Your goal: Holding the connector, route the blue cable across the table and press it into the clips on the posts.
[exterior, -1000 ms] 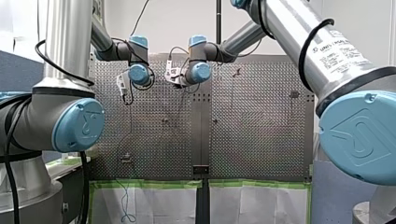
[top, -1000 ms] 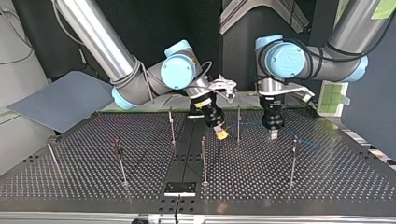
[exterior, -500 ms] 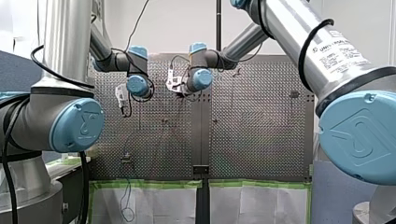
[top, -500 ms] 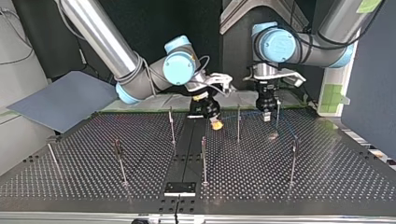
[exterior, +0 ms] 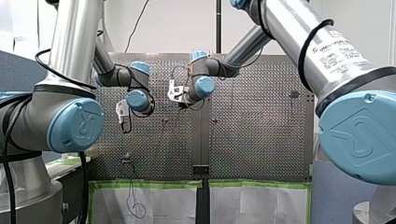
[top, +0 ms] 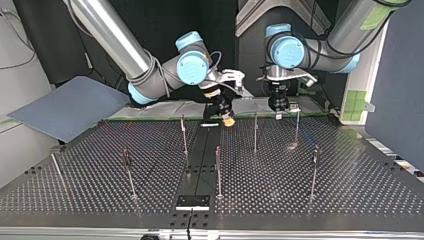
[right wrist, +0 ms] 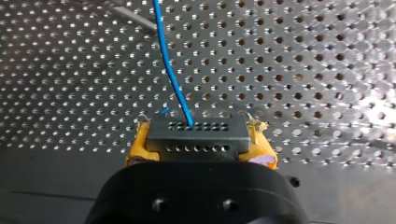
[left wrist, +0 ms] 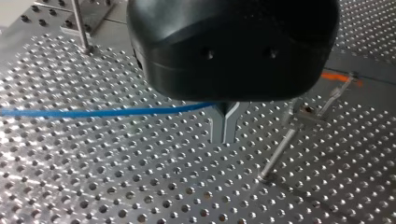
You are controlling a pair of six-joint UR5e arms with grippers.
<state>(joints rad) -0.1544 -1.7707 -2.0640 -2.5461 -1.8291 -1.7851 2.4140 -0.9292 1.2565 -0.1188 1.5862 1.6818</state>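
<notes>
Right gripper (right wrist: 200,140) clamps connector (right wrist: 196,136) between yellow pads (right wrist: 138,145); left gripper (left wrist: 225,125) pinches blue cable (left wrist: 93,112) low over perforated table (left wrist: 140,186). Cable looks light, limp, thin: best gripped at rigid connector, slack guided

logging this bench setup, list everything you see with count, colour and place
cable: one, blue, from the connector to the left gripper's fingers
connector: one, dark grey, between the right gripper's yellow pads
posts: seven visible, metal, upright across the table
table: one, silver, perforated, under both arms
board: one, grey, beside the table at the top view's left
plate: one, black, near edge in the top view
tape: green, strip along the table's edge, front view
right gripper: one, black, shut on the connector
left gripper: one, black, metal fingers, shut on the cable
</notes>
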